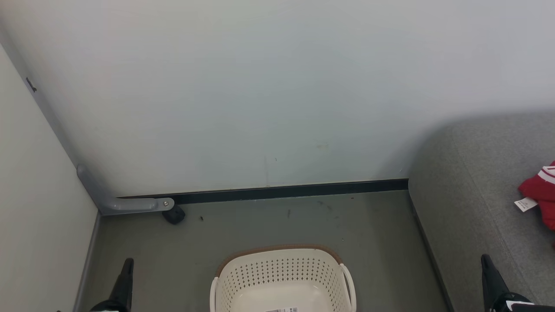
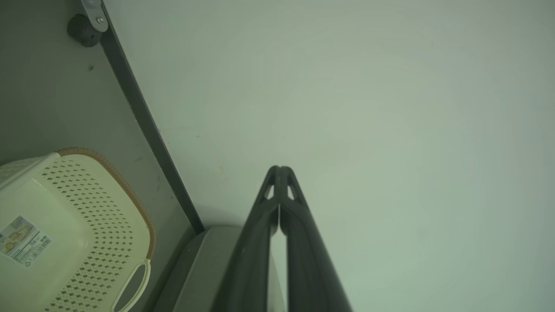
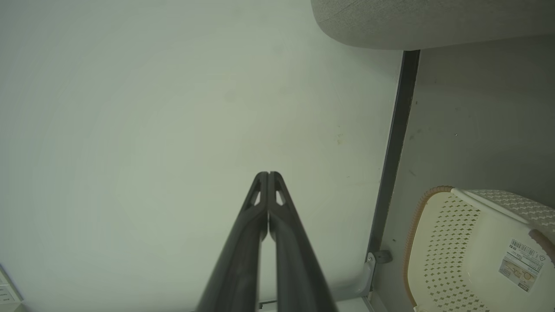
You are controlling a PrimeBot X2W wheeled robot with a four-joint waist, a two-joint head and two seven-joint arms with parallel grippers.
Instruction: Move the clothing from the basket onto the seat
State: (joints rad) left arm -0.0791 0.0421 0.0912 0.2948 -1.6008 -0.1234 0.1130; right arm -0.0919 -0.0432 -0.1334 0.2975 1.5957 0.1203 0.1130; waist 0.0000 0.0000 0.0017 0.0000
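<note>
The cream perforated basket [image 1: 282, 277] with a brown rim stands on the floor at the bottom middle of the head view; its inside holds just a barcode label [image 1: 284, 310]. The basket [image 2: 73, 234] and basket [image 3: 472, 251] show the same in both wrist views. Red clothing [image 1: 542, 190] with white trim and a white tag lies on the grey seat [image 1: 477, 186] at the right edge. My left gripper [image 1: 128, 262] points up at the lower left, shut and holding nothing, as seen at left gripper [image 2: 280, 168]. My right gripper [image 1: 484, 258] rises at the lower right, likewise shut on nothing, as the right gripper [image 3: 265, 174] shows.
A pale wall [image 1: 260, 86] faces me, with a dark baseboard [image 1: 295, 190] along the floor [image 1: 269, 221]. A grey metal bracket [image 1: 130, 203] and a black round stop [image 1: 174, 215] sit in the left corner. Another wall [image 1: 34, 195] closes the left side.
</note>
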